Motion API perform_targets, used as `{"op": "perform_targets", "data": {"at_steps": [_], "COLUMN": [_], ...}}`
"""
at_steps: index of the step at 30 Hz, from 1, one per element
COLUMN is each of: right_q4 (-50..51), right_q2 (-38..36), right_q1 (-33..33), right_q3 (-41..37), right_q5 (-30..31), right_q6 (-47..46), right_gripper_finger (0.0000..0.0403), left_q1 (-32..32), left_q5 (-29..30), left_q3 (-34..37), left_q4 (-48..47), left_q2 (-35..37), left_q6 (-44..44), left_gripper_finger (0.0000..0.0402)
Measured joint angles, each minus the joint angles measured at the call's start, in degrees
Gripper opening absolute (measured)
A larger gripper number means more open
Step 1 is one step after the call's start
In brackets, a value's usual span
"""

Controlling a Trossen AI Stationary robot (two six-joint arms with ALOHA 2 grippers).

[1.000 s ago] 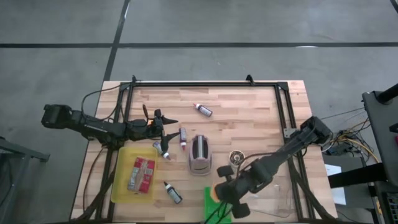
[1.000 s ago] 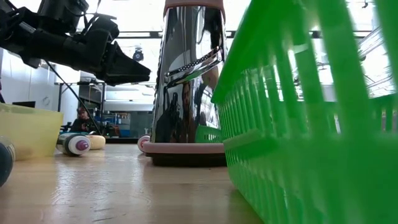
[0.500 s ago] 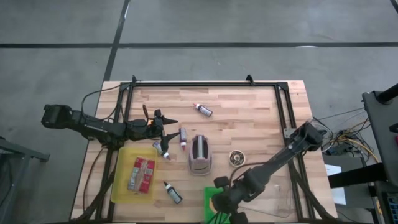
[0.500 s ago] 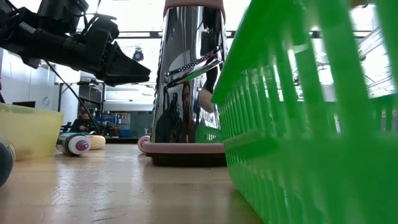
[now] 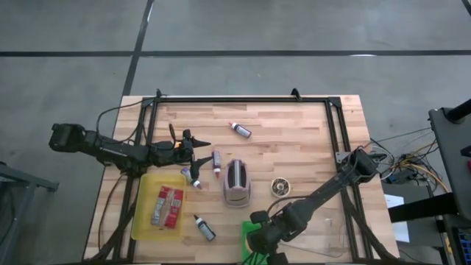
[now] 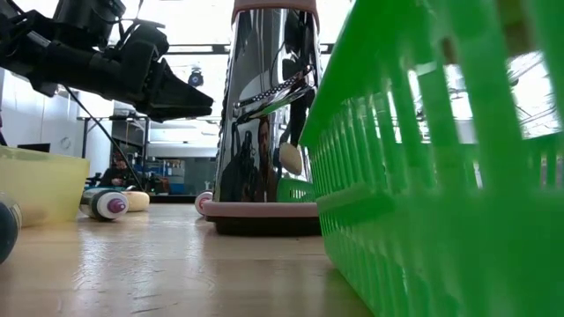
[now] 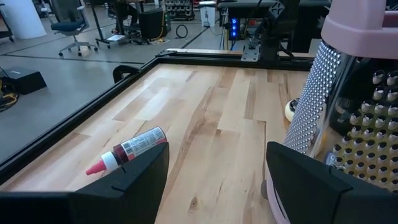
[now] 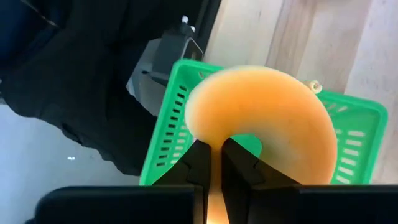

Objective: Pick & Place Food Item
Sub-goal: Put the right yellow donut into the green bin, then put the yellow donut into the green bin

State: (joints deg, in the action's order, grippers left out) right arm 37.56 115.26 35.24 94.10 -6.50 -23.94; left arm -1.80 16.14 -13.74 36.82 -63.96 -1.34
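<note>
An orange, ring-shaped food item (image 8: 273, 118) is over the green basket (image 8: 168, 124), and my right gripper (image 8: 216, 163) is shut on it. Seen from above, that gripper (image 5: 261, 234) is over the basket (image 5: 249, 241) at the table's near edge and hides the food item. My left gripper (image 5: 199, 156) hovers open at the left, above the table. Nothing is between its fingers (image 7: 217, 180). A red-tipped bottle (image 7: 127, 152) lies in front of it. My right gripper pinches the ring's curved body (image 8: 208, 134) between its two fingers, at the side nearest the wrist. The fingers slant down from above. The rest of the ring juts out past the fingertips, above the basket's open top. I cannot tell whether it touches the basket.
A metal grater with a pink base (image 5: 237, 184) stands upright mid-table, close to the basket. A yellow tray (image 5: 144, 213) with packets lies at the near left. Small bottles (image 5: 240, 130) (image 5: 204, 228) and a small round thing (image 5: 280, 186) lie about. A black frame (image 5: 243, 99) borders the table.
My right gripper has sunk toward the green basket and shifted a little toward the table's near edge, carrying the food item with it.
</note>
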Motion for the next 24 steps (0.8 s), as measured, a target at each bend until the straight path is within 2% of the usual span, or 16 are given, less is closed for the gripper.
{"op": "perform_targets", "data": {"at_steps": [19, 24], "right_q4": [1.05, 1.38], "right_q2": [0.00, -0.24], "right_q1": [0.00, -0.02], "right_q3": [-0.54, -0.42], "right_q5": [0.86, 5.37], "right_q6": [-1.21, -1.16], "right_gripper_finger": [0.0180, 0.0197], "left_q1": [0.00, 0.00], "left_q5": [0.15, 0.13], "left_q3": [0.00, 0.00], "left_q4": [0.00, 0.00], "left_q2": [0.00, 0.02], "left_q6": [0.00, 0.00], "left_gripper_finger": [0.0272, 0.0272]}}
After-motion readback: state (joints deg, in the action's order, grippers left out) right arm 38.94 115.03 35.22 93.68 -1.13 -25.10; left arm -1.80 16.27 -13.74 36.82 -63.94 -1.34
